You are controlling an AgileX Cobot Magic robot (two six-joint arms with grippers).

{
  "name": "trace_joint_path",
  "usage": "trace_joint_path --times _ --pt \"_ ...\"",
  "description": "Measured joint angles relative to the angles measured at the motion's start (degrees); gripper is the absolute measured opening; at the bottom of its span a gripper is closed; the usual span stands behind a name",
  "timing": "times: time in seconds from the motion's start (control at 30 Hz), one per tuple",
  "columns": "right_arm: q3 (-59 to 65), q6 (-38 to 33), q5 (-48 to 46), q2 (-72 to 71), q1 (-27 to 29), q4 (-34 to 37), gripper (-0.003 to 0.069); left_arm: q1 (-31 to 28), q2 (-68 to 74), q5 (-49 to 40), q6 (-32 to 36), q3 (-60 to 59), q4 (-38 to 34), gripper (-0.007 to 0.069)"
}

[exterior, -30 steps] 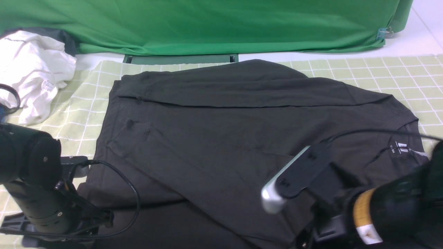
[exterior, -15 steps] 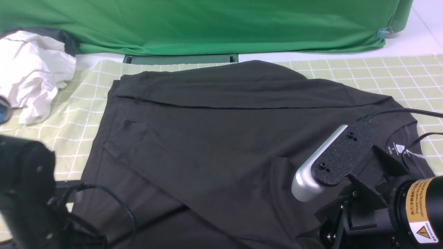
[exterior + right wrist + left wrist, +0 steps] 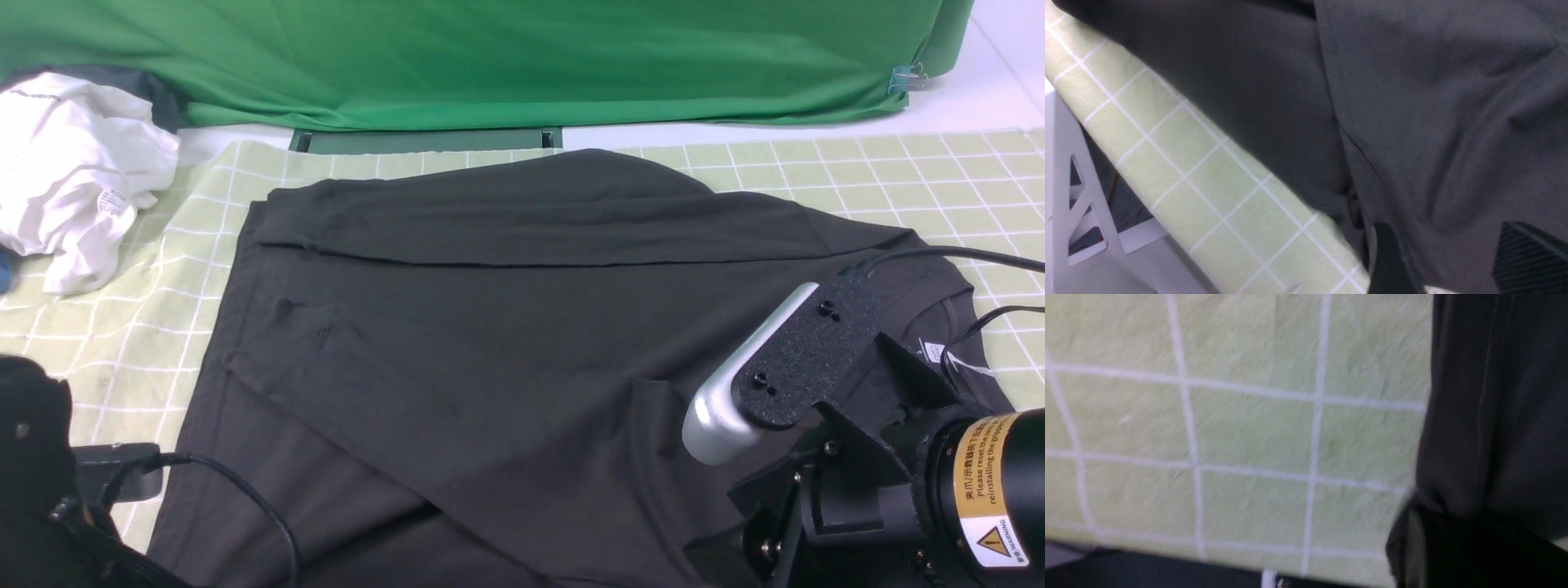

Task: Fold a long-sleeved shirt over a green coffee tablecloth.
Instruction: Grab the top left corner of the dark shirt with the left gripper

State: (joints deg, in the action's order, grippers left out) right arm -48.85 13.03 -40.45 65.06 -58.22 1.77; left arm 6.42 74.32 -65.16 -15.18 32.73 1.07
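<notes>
Since the earlier frame the left arm (image 3: 33, 490) had moved toward the near left corner, and the left edge of the long-sleeved shirt (image 3: 506, 327) had slid outward and nearer with it. The right arm (image 3: 898, 490) had shifted only a little.

The shirt lay spread across the middle of the green coffee tablecloth (image 3: 898, 163), with its far edge folded over in a long band and its neck label (image 3: 931, 349) on the right, just beside the right arm.

In the left wrist view the left gripper (image 3: 1437, 551) sat against the shirt's edge over the cloth, but blur kept us from telling whether it held the fabric. The right gripper (image 3: 1449, 245) showed its fingers apart with creased shirt fabric between them, and we could not tell whether they pinched it.

A white garment (image 3: 73, 171) lay crumpled at the far left, apart from the shirt.
</notes>
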Motion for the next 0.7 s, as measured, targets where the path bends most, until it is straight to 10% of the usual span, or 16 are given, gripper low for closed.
trace_joint_path --times 0.33,0.53,0.7 --pt "0.0 0.2 0.4 0.0 0.0 -3.9 0.0335 0.0 -1.1 -0.6 -4.8 13.8 5.1 0.0428" --pt "-0.9 2.4 0.2 -0.8 2.4 -11.6 0.0059 -2.3 3.6 2.9 -9.0 27.8 4.9 0.0236" --pt "-3.2 1.9 0.1 -3.2 10.6 -12.9 -0.0001 -5.9 12.7 7.2 -4.4 37.8 -0.1 0.0035"
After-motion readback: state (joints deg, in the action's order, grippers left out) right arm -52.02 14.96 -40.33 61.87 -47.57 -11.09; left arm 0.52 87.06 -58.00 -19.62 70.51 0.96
